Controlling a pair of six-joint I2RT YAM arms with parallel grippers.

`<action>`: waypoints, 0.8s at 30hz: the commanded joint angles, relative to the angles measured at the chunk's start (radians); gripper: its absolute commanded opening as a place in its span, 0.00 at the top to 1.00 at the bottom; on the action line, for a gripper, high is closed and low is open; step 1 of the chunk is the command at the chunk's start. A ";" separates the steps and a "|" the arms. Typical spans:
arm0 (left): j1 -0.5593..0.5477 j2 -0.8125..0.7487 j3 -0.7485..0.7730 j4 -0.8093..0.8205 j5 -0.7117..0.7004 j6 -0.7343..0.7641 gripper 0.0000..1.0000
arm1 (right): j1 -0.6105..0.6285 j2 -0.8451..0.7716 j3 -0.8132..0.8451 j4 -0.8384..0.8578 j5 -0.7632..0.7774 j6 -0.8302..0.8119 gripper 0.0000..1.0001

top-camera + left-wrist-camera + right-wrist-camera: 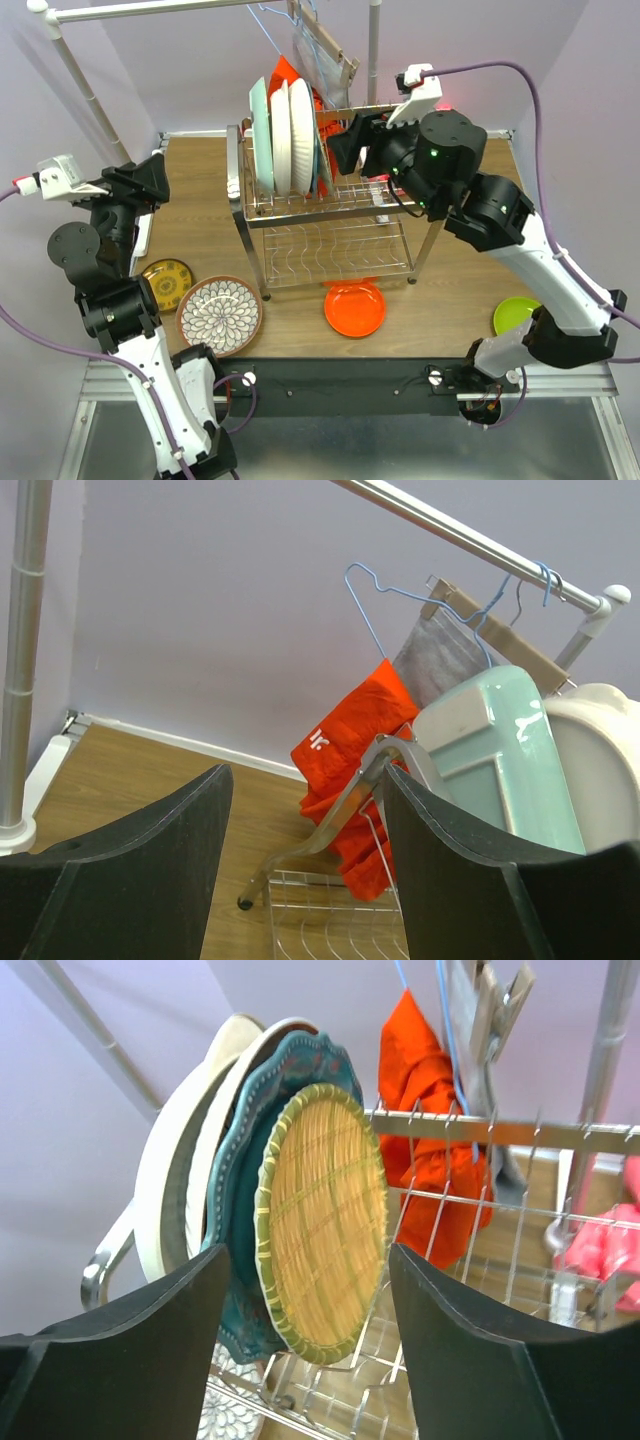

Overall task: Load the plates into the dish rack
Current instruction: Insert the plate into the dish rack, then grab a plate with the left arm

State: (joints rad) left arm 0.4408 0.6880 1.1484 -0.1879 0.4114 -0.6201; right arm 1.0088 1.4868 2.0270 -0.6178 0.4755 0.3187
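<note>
The right gripper [310, 1260] is up at the upper shelf of the dish rack [330, 240], jaws wide apart and holding nothing. Straight ahead of them the tan plate [325, 1225] stands on edge in a slot, leaning against the teal plate [290, 1070], with the white plate [285, 135] and mint plate [260, 130] ranked beyond. Its lower rim sits in the gap between the jaws. It looks clear of both pads, though the wrist view is too oblique to be sure. So the way out is probably straight back along the jaws' own line, away from the plate's face.

The left gripper [305, 775] hangs off the rack's left end, jaws also wide and empty. The floral plate [219, 315] and yellow plate [167, 283] lie flat on the table [450, 290] nearer the left arm. The lime plate [516, 315] is nearer the right, and the orange plate [354, 308] lies between the arms, just before the rack.
</note>
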 commanded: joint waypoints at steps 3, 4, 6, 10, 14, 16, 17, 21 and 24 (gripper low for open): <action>-0.001 0.044 0.111 -0.051 -0.010 0.086 0.29 | 0.007 -0.115 -0.065 0.081 -0.141 -0.263 0.16; -0.001 0.062 0.125 -0.067 -0.008 0.103 0.29 | 0.007 -0.137 -0.103 0.084 -0.175 -0.300 0.13; -0.002 0.080 0.161 -0.106 0.000 0.144 0.29 | 0.005 -0.203 -0.146 0.096 -0.270 -0.375 0.07; -0.002 0.114 0.191 -0.159 0.020 0.187 0.29 | -0.001 -0.282 -0.211 0.098 -0.391 -0.564 0.02; -0.002 0.114 0.179 -0.199 0.040 0.206 0.28 | -0.006 -0.361 -0.292 0.070 -0.538 -0.743 0.01; -0.007 0.105 0.154 -0.220 0.050 0.215 0.29 | -0.006 -0.425 -0.376 0.035 -0.599 -0.869 0.02; -0.013 0.101 0.146 -0.228 0.052 0.221 0.29 | -0.004 -0.444 -0.398 0.023 -0.651 -0.901 0.02; -0.040 0.082 0.094 -0.275 0.038 0.249 0.29 | -0.006 -0.505 -0.464 -0.086 -0.779 -1.029 0.01; -0.057 0.074 0.061 -0.312 0.029 0.258 0.29 | -0.004 -0.520 -0.488 -0.210 -0.888 -1.136 0.03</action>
State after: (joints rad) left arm 0.4080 0.7818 1.2514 -0.4191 0.4305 -0.4046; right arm 1.0061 0.9920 1.5757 -0.6399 -0.1928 -0.6041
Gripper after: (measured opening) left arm 0.712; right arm 0.983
